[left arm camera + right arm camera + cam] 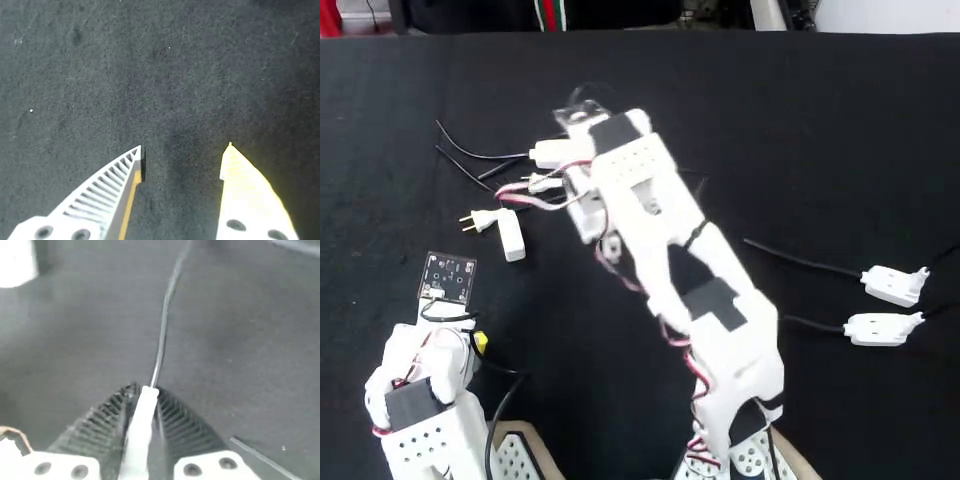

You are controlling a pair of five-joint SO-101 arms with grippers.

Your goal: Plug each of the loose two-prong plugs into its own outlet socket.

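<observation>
Centrally, right gripper (145,390) clamped on white plug (141,425), left gripper (182,152) apart over black cloth (150,75), sockets (892,285) near right edge

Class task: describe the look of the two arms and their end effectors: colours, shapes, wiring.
The left arm and right arm are white with black patches and red-and-white wires. The left end effector has one white ribbed finger and one yellow; the right end effector has dark ribbed fingers.

plug (141,430) prongs hidden in right pincer (145,389), blurred white shape (17,262) cut off
</observation>
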